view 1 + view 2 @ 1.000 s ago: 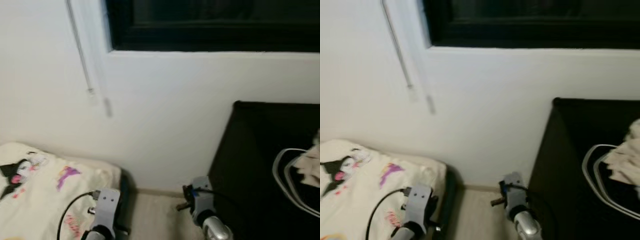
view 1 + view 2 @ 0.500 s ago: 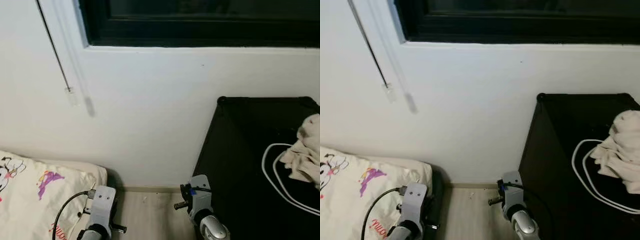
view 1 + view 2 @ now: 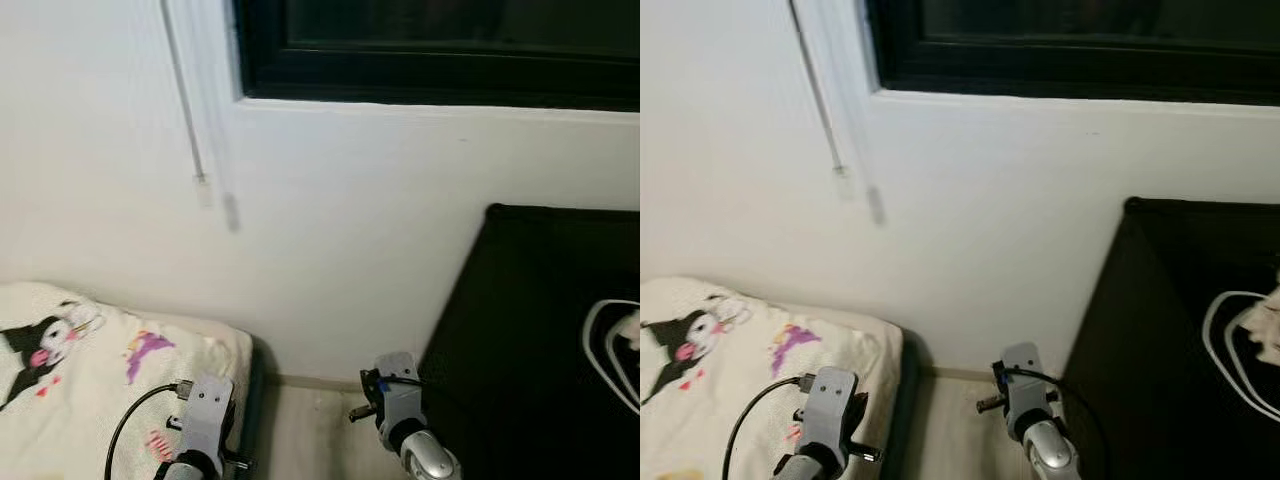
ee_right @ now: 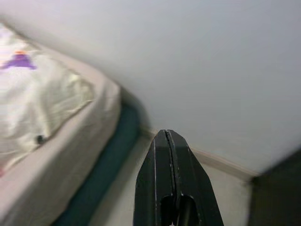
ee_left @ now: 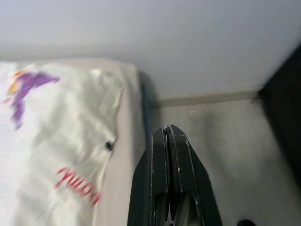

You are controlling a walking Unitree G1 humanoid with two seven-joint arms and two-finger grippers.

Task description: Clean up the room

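A bed with a cream cartoon-print cover [image 3: 90, 370] lies at the lower left against the white wall. A black table [image 3: 540, 340] stands at the right, with a white cable [image 3: 600, 345] and a bit of beige cloth [image 3: 1268, 325] at its right edge. My left gripper [image 5: 167, 134] is shut and empty, held low over the strip of floor beside the bed. My right gripper [image 4: 165, 136] is also shut and empty, pointing at the floor gap near the wall. Both wrists [image 3: 205, 410] [image 3: 395, 395] sit at the bottom of the head views.
A narrow strip of pale floor [image 3: 320, 430] runs between bed and table. A blind wand [image 3: 190, 110] hangs down the wall to the left of a dark window [image 3: 430, 50]. A baseboard [image 5: 207, 98] lines the wall foot.
The camera has swung back left: the bed fills more of the lower left and the table with the cloth has slid toward the right edge. Both grippers keep their pose.
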